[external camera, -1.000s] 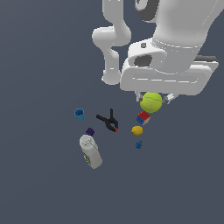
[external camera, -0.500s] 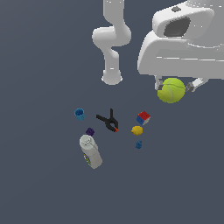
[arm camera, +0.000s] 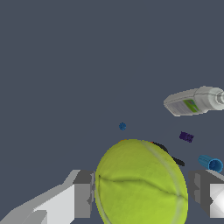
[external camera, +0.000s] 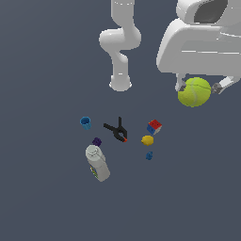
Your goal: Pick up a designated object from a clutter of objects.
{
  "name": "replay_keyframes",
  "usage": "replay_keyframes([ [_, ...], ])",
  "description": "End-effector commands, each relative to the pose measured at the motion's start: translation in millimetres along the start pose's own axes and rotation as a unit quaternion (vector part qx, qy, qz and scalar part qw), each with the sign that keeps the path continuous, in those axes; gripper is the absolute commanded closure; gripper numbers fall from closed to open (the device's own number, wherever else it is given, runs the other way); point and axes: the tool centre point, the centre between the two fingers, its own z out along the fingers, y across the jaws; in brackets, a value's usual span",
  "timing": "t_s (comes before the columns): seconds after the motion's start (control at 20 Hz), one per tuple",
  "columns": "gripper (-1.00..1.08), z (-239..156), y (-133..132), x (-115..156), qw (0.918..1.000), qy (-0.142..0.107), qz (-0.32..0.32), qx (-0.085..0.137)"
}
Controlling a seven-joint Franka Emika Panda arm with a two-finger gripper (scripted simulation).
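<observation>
Tennis ball [external camera: 194, 92]: yellow-green, with a faint pale seam. Tool [external camera: 200, 87]: white body, grey fingers. Cup [external camera: 85, 123]: blue. Clamp [external camera: 117, 130]: black, orange tips. Cube [external camera: 154, 126]: red, blue and white faces. Lemon [external camera: 147, 140]: deeper yellow. Bottle [external camera: 97, 163]: white, green label patch. Small pieces: one purple [external camera: 96, 141], one blue [external camera: 149, 156]. Counter [external camera: 47, 197]: uniform dark slate grey.

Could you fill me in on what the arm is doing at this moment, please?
The Panda arm's end effector is shut on the tennis ball and holds it well above the floor. The other items lie below: the blue cup, black clamp, cube, lemon and white bottle.
</observation>
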Motion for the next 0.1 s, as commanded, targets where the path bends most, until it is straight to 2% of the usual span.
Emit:
replay_keyframes([
  [0.0,1.08,-2.5,-0.9,0.5,1.0,0.001,0.0,0.0],
  [0.05,1.08,-2.6,-1.0,0.6,1.0,0.001,0.0,0.0],
])
